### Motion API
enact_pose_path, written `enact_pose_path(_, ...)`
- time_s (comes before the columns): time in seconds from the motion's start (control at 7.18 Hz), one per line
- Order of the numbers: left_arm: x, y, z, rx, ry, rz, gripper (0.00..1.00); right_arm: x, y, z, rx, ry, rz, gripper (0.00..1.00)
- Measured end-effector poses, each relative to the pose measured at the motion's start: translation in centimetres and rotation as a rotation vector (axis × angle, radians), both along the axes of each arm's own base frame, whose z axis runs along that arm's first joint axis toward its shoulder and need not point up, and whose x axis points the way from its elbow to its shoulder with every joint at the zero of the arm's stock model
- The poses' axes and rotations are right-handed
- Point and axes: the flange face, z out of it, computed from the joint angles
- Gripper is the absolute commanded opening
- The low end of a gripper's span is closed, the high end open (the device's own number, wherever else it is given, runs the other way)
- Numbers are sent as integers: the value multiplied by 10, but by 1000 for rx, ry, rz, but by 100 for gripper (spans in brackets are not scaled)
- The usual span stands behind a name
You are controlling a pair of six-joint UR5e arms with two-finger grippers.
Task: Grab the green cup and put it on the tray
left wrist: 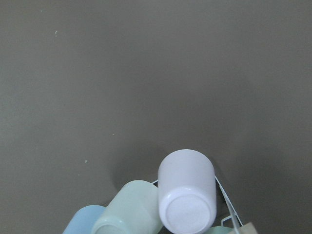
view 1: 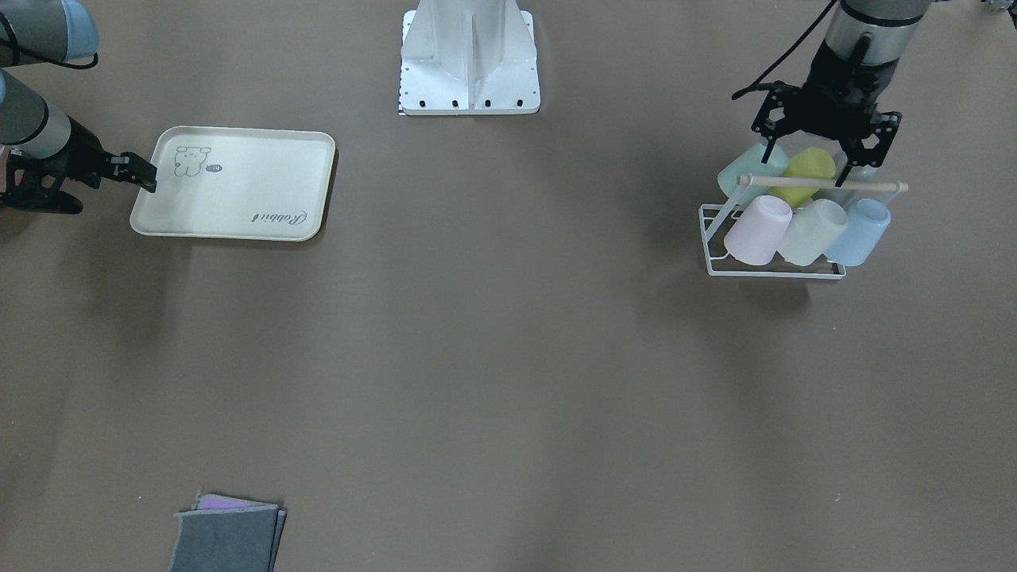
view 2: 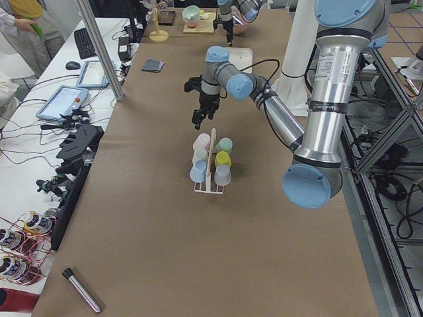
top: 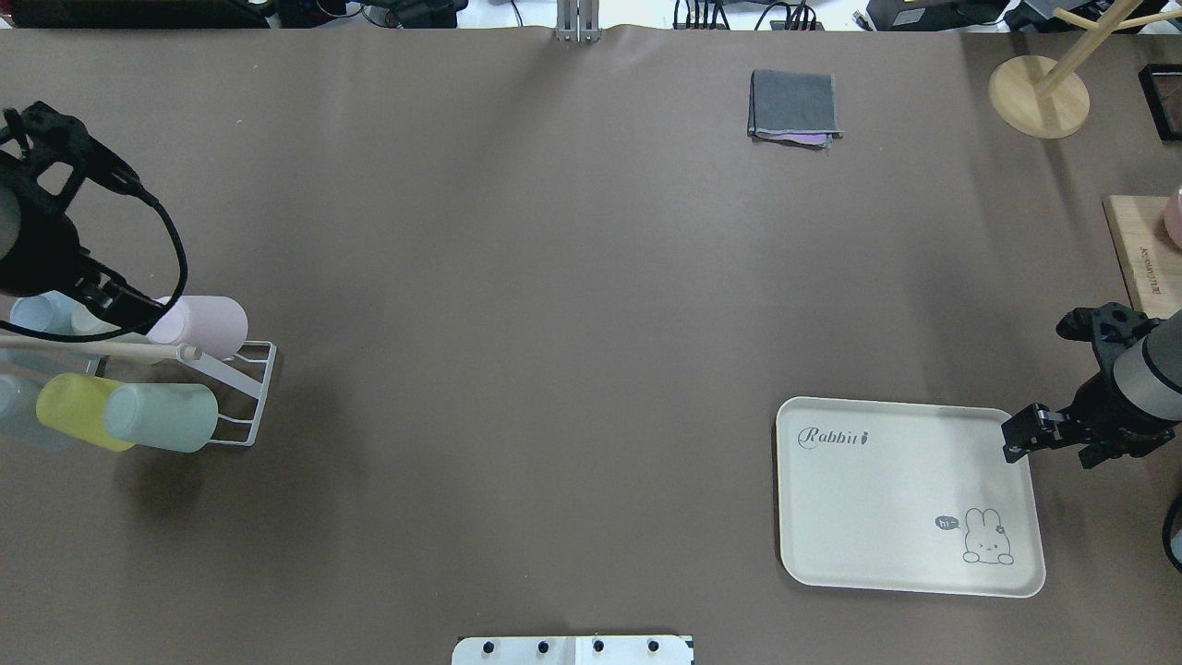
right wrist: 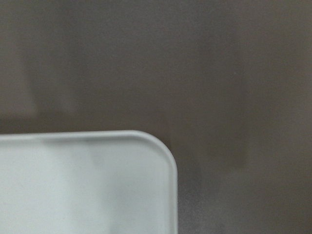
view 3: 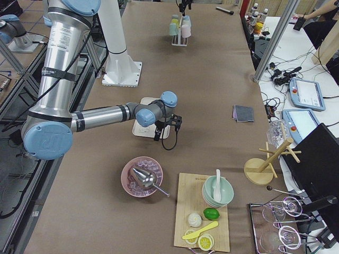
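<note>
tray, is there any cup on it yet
No, the tray holds no cup and the green cup sits in the wire rack across the table.

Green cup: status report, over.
Left pincer open above the rack, right pincer open at a corner of the tray. Green cup on the rack, ungrasped. Yellow cup right beside it, wooden rail close by.

Even, diffuse light falls from overhead, leaving the brown counter (view 1: 508, 357) mid-toned and free of glare. Shadows are soft-edged: a faint smudge spreads beside the cup rack (top: 249, 397), and a thin dark line hugs the tray (right wrist: 87, 185). The wide views are sharp. The right wrist view is blurred and the tray's corner hazy. The left wrist view is dimmer, its pink cup (left wrist: 187, 195) slightly soft.
</note>
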Motion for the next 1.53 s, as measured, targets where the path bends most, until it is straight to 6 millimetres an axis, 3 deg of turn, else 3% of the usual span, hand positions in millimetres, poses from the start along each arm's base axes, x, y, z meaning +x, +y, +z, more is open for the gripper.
enact_pose_path(0.56, 39, 34, -11, 58, -17, 88, 97, -7, 8, 13, 0, -2, -15, 79)
enact_pose_path(0.97, 72, 60, -10, 108, -73, 147, 97, -8, 13, 20, -3, 3, -25, 56)
enact_pose_path(1.25, 95, 84, -9, 146, -140, 194, 97, -10, 15, 27, -2, 4, -29, 49)
enact_pose_path(1.53, 105, 99, -15, 197, -205, 254, 97, -14, 16, 32, -1, 9, -32, 44)
